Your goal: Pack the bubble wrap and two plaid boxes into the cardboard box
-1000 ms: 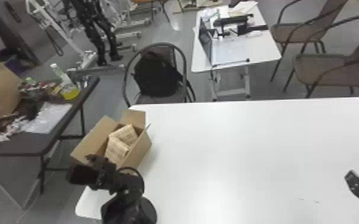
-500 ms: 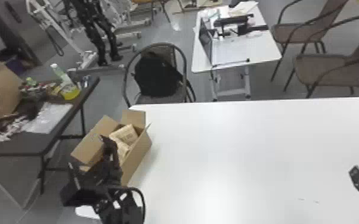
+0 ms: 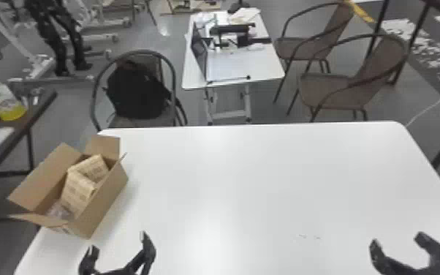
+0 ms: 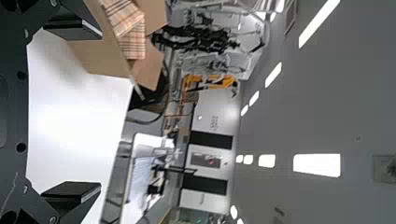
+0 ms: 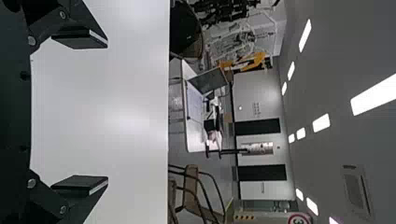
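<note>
Black backpack point(image 3: 135, 91) on chair point(image 3: 129, 122), beyond left jaws. Laptop point(image 3: 199, 51) farther off, right of left jaws. Brown chairs point(image 3: 336, 91) beyond right jaws.

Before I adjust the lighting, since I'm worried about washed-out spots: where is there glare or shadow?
Head view: pale glare on the white table, soft shadow beside the cardboard box; left wrist view: ceiling lights burned out to white; right wrist view: ceiling lights burned out too, faint bright patch on the white table.
</note>
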Robot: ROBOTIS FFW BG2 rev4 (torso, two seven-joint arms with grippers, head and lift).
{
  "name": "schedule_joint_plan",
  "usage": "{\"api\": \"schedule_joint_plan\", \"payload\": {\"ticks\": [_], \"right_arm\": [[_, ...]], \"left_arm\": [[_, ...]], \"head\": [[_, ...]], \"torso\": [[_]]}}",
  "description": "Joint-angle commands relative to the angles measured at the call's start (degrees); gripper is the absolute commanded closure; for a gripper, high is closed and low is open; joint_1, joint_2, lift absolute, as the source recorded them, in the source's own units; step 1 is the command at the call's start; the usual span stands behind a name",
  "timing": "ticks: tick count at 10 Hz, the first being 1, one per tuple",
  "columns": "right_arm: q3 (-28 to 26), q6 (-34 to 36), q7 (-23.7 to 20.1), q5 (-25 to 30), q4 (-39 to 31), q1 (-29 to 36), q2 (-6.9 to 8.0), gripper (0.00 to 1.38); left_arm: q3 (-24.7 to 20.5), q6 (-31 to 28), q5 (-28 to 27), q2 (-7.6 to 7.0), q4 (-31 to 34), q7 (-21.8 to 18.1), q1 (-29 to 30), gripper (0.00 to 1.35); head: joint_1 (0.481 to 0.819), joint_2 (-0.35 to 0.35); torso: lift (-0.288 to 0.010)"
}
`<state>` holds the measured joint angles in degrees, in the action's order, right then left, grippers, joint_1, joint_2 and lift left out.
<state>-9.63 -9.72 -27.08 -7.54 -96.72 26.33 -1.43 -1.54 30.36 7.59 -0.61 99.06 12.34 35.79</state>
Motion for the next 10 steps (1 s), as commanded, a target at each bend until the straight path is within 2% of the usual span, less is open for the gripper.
{"api": "schedule_joint_plan", "payload": {"ticks": [1, 3, 5, 8, 10], "right_arm": [[-0.1, -1.2, 1.1, 0.7, 0.4, 3.9, 1.48, 0.25], [0.1, -1.3, 1.2, 3.5, 1.7, 5.8, 1.48, 0.25], [0.3, -1.6, 1.8, 3.1, 2.2, 7.0, 1.48, 0.25], [0.6, -1.4, 1.9, 2.8, 2.1, 6.6, 1.48, 0.25], [0.6, -1.3, 1.9, 2.5, 1.9, 6.9, 1.48, 0.25]], "left_arm": [[-2.2, -3.7, -1.2, 0.53, -0.3, -3.4, 4.3, 0.17], [-1.1, -4.5, -2.1, 0.53, -1.4, -4.3, 5.8, 0.17], [-0.3, -4.8, -0.5, 0.61, -2.9, -5.0, 6.0, 0.17], [0.5, -7.2, 1.0, -0.97, -2.6, -5.3, 5.4, 0.17], [0.4, -7.3, 0.9, -0.97, -2.5, -5.3, 5.4, 0.17]], "head": [[0.695, 0.105], [0.695, 0.111], [0.695, 0.105], [0.695, 0.093], [0.695, 0.097]], "torso": [[-0.014], [-0.014], [-0.014], [-0.014], [-0.014]]}}
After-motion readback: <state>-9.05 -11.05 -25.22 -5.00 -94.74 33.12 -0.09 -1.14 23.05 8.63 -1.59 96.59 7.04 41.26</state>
